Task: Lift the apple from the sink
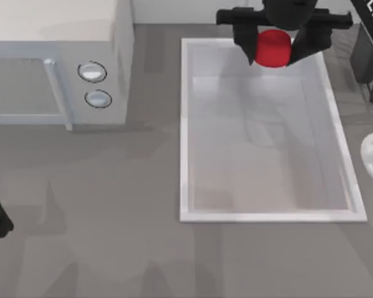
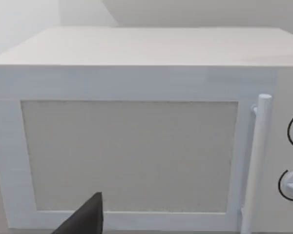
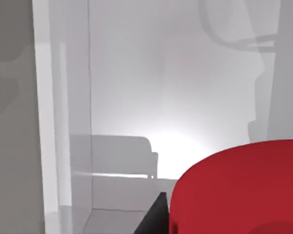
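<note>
R gripper (image 1: pixel 273 48) sits at the far end of the sink (image 1: pixel 185 124), dark fingers (image 1: pixel 245 45) pressed on both sides of the apple (image 1: pixel 273 48), so claw is narrowed down onto the red ball & gripping it. Apple is over the basin's far part, just inside the far rim, toward the right half of the table in the top view; can't tell from above whether it touches the grey floor or hangs clear of it. In R wrist view the apple (image 3: pixel 239 187) bulks large & red right by the lens, w/ one dark fingertip (image 3: pixel 154 217) just beside it, touching its edge; beyond it the pale glossy basin floor (image 3: pixel 151 97) & a white inner wall (image 3: pixel 49 122), w/ soft shadows across the floor. Sink is a big white rectangle w/ thick raised rim, running near-to-far on the right half of the table. Microwave (image 1: pixel 56 68) stands far left, well apart from the sink, two round knobs (image 1: pixel 92 72) on its right side, handle bar next to them. L arm is parked at the near left edge of the table; L wrist view faces the microwave door (image 2: pixel 129 156) & a dark bit of L gripper (image 2: pixel 85 219) shows, can't tell its claw state.
</note>
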Available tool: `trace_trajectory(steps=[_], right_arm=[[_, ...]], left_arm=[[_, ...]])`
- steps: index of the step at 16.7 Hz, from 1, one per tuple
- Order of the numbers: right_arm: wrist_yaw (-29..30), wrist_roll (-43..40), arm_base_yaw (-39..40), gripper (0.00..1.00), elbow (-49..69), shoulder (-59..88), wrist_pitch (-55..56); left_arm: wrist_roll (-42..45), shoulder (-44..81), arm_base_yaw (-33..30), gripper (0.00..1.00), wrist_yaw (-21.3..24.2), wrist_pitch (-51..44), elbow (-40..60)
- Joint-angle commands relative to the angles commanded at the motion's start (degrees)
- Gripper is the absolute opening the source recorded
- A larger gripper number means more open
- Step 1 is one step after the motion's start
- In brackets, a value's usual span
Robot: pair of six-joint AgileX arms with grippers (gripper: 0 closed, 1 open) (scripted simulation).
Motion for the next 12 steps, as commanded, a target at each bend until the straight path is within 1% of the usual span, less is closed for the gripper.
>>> trace_trajectory(steps=[3, 4, 5, 8, 10, 12], right_arm=[[0.0, 0.0, 0.0, 0.0, 0.0, 0.0, 0.0], [-0.3, 0.1, 0.5, 0.0, 10.4, 4.8, 2.0], [-0.3, 0.1, 0.5, 0.0, 10.4, 4.7, 2.0], [-0.4, -1.0, -0.6, 0.0, 6.7, 2.1, 3.1], [-0.5, -2.6, -2.2, 0.0, 1.2, -1.7, 4.6], [-0.5, -4.7, -4.3, 0.0, -6.7, -6.9, 6.8]], left_arm=[[0.0, 0.0, 0.0, 1.0, 0.0, 0.0, 0.0], [0.0, 0.0, 0.0, 1.0, 0.0, 0.0, 0.0], [0.0, 0.0, 0.0, 1.0, 0.0, 0.0, 0.0], [0.0, 0.0, 0.0, 1.0, 0.0, 0.0, 0.0], [0.0, 0.0, 0.0, 1.0, 0.0, 0.0, 0.0], [0.0, 0.0, 0.0, 1.0, 0.0, 0.0, 0.0]])
